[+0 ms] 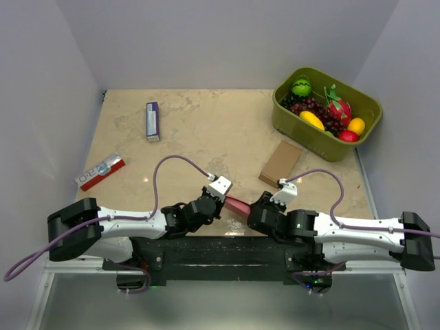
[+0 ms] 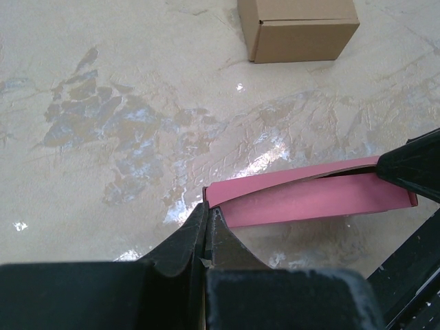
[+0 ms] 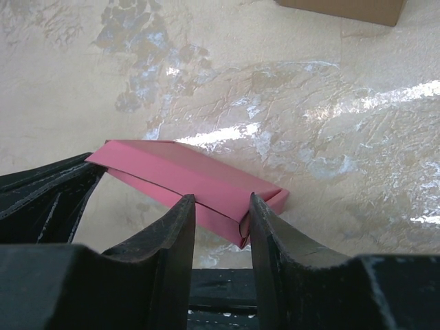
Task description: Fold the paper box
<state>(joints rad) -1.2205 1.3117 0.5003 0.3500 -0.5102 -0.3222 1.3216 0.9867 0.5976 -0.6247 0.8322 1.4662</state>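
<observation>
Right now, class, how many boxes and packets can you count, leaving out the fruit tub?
4: a purple-and-white carton at the back left, a red-and-white packet near the left edge, a brown cardboard box right of centre, and the pink paper box at the front centre.

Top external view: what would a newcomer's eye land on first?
The pink paper box at the near edge of the table: the left claw pinches one end, and the right claw meets the other. Next comes the green bin of bright fruit in the far right corner.
</observation>
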